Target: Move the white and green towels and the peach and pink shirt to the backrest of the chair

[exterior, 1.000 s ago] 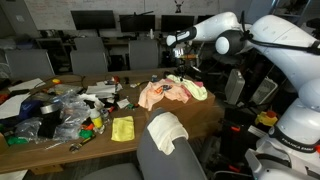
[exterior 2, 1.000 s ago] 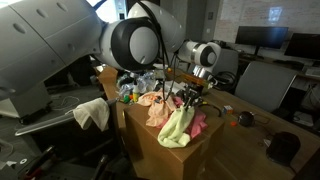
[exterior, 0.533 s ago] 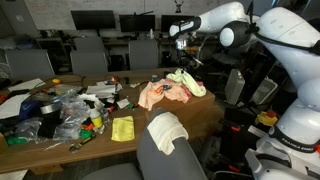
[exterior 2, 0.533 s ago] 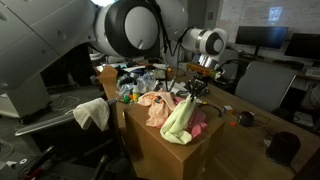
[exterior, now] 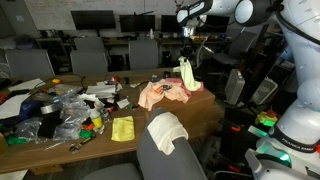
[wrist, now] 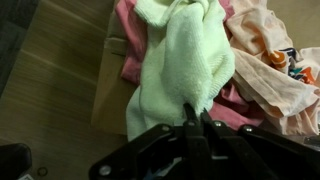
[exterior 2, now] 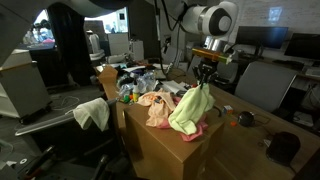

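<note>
My gripper (exterior: 188,54) is shut on the light green towel (exterior: 187,75) and holds it up above a cardboard box; it also shows in an exterior view (exterior 2: 192,110) and the wrist view (wrist: 180,62), with the fingertips (wrist: 196,112) pinching its top. The peach shirt (exterior: 160,94) lies crumpled on the cardboard box beside it, also in an exterior view (exterior 2: 152,105) and the wrist view (wrist: 280,55). A pink garment (wrist: 240,100) lies under the towel. A white towel (exterior: 166,130) is draped over the chair backrest (exterior: 160,155), also in an exterior view (exterior 2: 92,113).
The brown table (exterior: 200,110) holds a yellow cloth (exterior: 122,128) and a heap of clutter (exterior: 60,110) at its far end. Office chairs (exterior: 90,55) and monitors stand behind. A grey chair (exterior 2: 262,85) stands past the table.
The gripper has risen with the green towel, lifting its top while its lower end still rests on the pink garment.
</note>
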Robot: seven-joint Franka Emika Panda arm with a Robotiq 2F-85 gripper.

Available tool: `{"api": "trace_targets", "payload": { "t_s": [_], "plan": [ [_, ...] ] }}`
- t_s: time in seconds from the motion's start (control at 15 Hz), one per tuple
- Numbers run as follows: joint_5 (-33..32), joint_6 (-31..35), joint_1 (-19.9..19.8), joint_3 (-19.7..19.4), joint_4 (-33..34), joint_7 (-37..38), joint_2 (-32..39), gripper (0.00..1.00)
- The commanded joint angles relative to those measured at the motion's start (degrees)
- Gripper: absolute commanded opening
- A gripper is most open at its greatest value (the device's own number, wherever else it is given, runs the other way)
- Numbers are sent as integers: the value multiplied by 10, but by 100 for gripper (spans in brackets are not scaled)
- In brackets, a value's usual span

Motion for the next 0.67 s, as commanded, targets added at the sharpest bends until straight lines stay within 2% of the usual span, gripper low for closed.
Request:
{"api": "trace_targets", "payload": {
  "t_s": [0.0, 0.27, 0.6],
  "plan": [
    [-8, 82, 7, -3, -139, -42, -105, 1],
    [-20, 135, 8, 3, -247, -126, -186, 1],
    [-37, 122, 26, -9, -380, -263, -293, 1]
  ]
}}
